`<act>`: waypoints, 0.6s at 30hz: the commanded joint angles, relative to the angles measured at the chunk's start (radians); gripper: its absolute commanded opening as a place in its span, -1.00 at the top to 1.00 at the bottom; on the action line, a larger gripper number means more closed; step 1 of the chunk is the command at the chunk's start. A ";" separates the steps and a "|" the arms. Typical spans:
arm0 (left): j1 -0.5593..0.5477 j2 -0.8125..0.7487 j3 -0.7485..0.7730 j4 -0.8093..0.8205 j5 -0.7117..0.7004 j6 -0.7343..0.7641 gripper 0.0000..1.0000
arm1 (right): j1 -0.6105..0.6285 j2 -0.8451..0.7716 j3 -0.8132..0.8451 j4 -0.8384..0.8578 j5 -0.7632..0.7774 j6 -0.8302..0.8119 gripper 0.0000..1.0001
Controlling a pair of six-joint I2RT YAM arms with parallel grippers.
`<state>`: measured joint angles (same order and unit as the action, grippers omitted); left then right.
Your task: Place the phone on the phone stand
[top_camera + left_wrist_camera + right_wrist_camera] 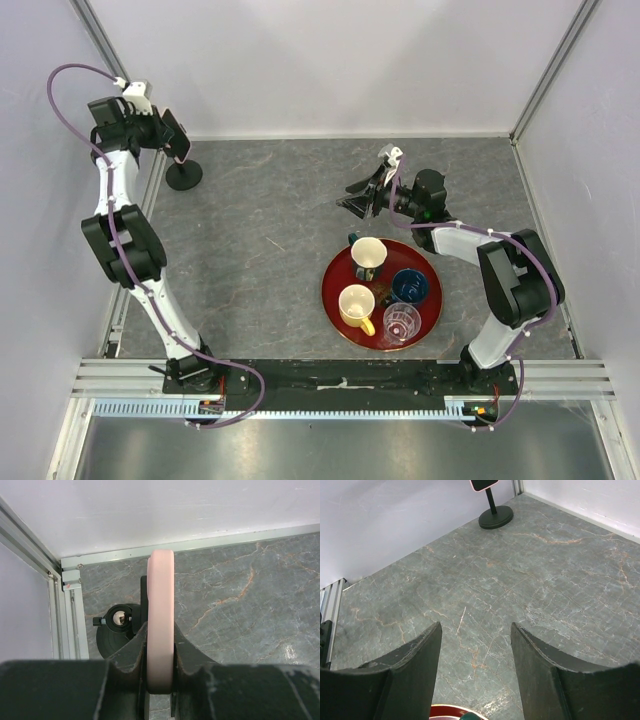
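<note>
Phone, stiff, light and probably slick, is pinched across its faces by the left gripper beside the phone stand; right gripper gapes empty.

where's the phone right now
Top view, far-left corner: the phone is held in the left gripper, just above the stand base.

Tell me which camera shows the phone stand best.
Right wrist view: the phone stand shows side-on, disc base and post clear, its top cropped. The top external view shows it small, mostly the base. In the left wrist view the phone partly hides it.
</note>
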<state>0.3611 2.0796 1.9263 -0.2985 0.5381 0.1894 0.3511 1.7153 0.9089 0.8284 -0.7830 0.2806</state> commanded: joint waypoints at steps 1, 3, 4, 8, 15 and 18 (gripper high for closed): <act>0.018 0.005 0.083 0.156 0.069 0.067 0.95 | -0.003 0.004 0.041 0.008 -0.021 -0.020 -0.28; 0.019 0.008 0.080 0.153 0.079 0.065 0.95 | -0.003 0.004 0.044 0.005 -0.022 -0.023 -0.28; 0.021 0.011 0.079 0.151 0.082 0.067 0.95 | -0.003 0.004 0.044 0.002 -0.024 -0.024 -0.27; 0.029 0.011 0.068 0.133 0.073 0.074 0.93 | -0.003 0.001 0.042 -0.005 -0.027 -0.032 -0.27; 0.041 -0.012 0.050 0.147 0.026 0.019 -0.41 | -0.003 0.001 0.042 -0.005 -0.032 -0.031 -0.26; 0.041 -0.022 0.050 0.150 0.031 -0.002 -0.66 | -0.003 -0.003 0.039 -0.002 -0.029 -0.032 -0.26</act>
<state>0.3931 2.0968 1.9385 -0.2176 0.5751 0.1986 0.3511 1.7161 0.9154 0.8028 -0.7895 0.2646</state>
